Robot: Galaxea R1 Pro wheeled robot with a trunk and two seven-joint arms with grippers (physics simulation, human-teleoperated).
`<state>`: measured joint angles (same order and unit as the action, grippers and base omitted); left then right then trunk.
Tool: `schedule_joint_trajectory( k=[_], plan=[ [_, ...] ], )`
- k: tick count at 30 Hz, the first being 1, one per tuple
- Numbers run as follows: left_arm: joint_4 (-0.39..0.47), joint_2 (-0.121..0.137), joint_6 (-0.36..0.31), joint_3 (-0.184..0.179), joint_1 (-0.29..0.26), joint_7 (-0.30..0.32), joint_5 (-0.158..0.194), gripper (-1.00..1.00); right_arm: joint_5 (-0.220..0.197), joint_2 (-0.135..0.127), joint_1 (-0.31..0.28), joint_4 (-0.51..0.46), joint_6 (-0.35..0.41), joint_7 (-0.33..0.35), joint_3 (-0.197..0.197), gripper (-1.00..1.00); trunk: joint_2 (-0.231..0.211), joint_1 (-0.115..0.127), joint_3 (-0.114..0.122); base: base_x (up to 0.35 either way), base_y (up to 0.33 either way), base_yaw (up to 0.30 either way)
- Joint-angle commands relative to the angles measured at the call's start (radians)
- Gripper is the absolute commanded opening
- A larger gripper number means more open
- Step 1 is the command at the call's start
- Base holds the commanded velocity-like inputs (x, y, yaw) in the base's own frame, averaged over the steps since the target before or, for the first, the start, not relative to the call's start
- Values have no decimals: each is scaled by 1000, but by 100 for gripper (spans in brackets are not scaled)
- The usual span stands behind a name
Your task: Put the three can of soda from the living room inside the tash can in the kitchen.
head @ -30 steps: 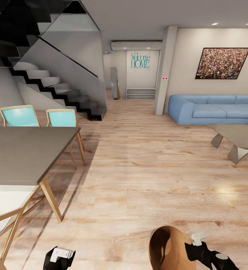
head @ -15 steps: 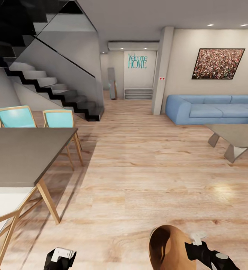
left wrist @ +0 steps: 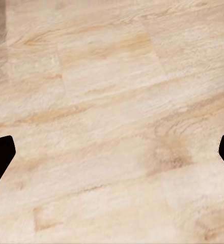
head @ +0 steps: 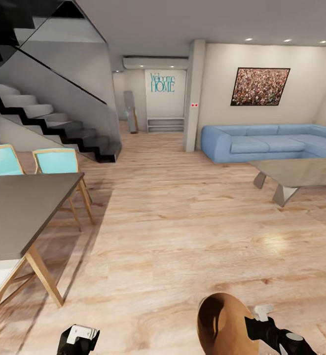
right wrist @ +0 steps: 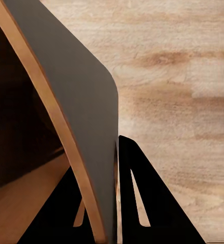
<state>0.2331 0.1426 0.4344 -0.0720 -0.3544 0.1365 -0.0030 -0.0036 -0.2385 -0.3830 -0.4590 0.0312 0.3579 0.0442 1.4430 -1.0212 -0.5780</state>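
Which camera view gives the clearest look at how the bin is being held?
The right wrist view: the right pincer pinches the trash can wall, one finger inside, one outside. The head view shows its copper inside and the pincer at its rim. The left wrist view looks at floor.

A wide stretch of wood floor (head: 182, 222) is left open through the middle of the room. The left side is blocked by a grey dining table (head: 19, 212) and turquoise chairs (head: 56, 162). On the right, passage is narrowed by a low table (head: 296, 172) and blue sofa (head: 261, 143).
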Motion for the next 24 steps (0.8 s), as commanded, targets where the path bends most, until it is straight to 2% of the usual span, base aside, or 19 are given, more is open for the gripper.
schedule_joint_trajectory(
  k=[1, 12, 24],
  plan=[
    [0, 0, 0, 0, 0, 0, 0, 100, -8, 0, 0, -2, 0, 9, 3, -100, 0, 0, 1, 0, 0, -181],
    [-1, 0, 1, 0, 0, -1, -1, 100, -7, 1, 0, -3, 0, 10, 1, -100, 0, 0, -1, 0, 0, -69],
    [-2, -1, 1, 0, 0, -1, -3, 100, -7, 0, 0, -3, 0, 10, 4, -100, 0, 0, -15, 0, 0, -158]
  ],
)
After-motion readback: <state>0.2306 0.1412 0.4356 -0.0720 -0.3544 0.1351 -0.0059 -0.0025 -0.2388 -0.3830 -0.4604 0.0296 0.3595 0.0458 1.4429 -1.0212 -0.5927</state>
